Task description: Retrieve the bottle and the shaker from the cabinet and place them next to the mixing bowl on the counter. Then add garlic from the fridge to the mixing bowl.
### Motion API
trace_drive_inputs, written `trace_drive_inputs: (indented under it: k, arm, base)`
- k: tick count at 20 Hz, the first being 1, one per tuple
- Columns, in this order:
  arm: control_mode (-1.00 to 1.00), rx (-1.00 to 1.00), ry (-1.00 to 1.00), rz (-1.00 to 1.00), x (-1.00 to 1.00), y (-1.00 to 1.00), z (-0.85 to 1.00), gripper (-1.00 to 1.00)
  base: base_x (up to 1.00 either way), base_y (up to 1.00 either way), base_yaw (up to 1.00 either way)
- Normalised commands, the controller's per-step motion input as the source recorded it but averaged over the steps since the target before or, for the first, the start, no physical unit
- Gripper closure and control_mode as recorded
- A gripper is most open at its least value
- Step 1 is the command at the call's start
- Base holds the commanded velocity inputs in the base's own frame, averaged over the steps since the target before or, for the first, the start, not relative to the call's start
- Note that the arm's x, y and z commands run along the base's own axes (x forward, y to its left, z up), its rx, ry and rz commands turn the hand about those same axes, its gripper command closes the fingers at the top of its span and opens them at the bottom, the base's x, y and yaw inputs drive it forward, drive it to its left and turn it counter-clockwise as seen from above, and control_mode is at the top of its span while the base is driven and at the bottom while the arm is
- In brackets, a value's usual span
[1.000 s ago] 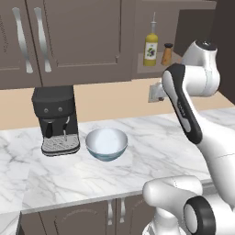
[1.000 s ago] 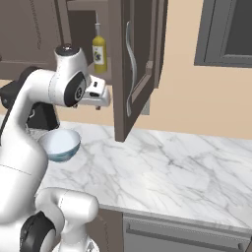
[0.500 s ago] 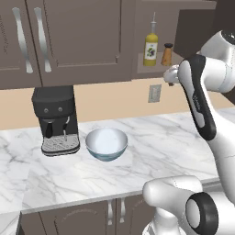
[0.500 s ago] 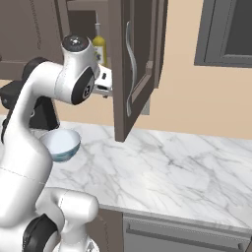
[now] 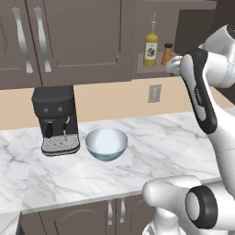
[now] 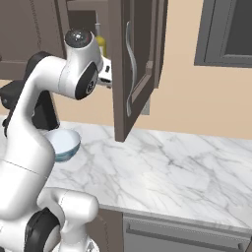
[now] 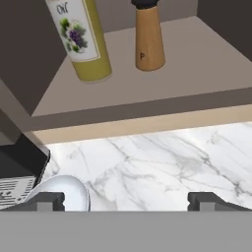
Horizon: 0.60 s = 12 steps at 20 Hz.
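Observation:
The bottle [image 7: 81, 42] of yellow liquid and the orange-brown shaker [image 7: 147, 37] stand side by side on the shelf of the open cabinet [image 7: 147, 83], bottle on the left. From the left base view the bottle [image 5: 150, 46] and shaker [image 5: 167, 54] show just left of my raised forearm. My gripper [image 7: 127, 202] is open, empty, and hangs in front of the shelf, at about shelf height, touching neither. The mixing bowl [image 5: 106, 143] sits on the marble counter [image 5: 160, 137] beside the coffee machine. The fridge is out of view.
A black coffee machine [image 5: 56, 119] stands left of the bowl. The cabinet's open door [image 6: 133, 64] juts out over the counter right beside my hand. A wall outlet [image 5: 154, 93] sits under the shelf. A dark microwave [image 6: 226, 32] hangs at the far right.
My arm has swung upward, and the hand has risen from outlet height to about the height of the cabinet shelf. The jaws have stayed wide. Bottle, shaker and bowl have not moved.

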Motion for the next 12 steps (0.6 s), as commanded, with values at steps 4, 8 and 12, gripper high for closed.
trace_drive_inputs:
  k: [4,8,12]
  arm:
    - [-1.00,-0.02,-0.05,-0.07,0.01,0.00,0.10,-1.00]
    - [-1.00,-0.02,-0.01,-0.09,0.00,0.00,0.18,-1.00]
    - [-1.00,-0.02,0.00,-0.10,0.04,0.00,0.29,-1.00]
  base:
    - [0.00,0.00,0.00]
    - [0.00,0.00,0.00]
    - [0.00,0.00,0.00]
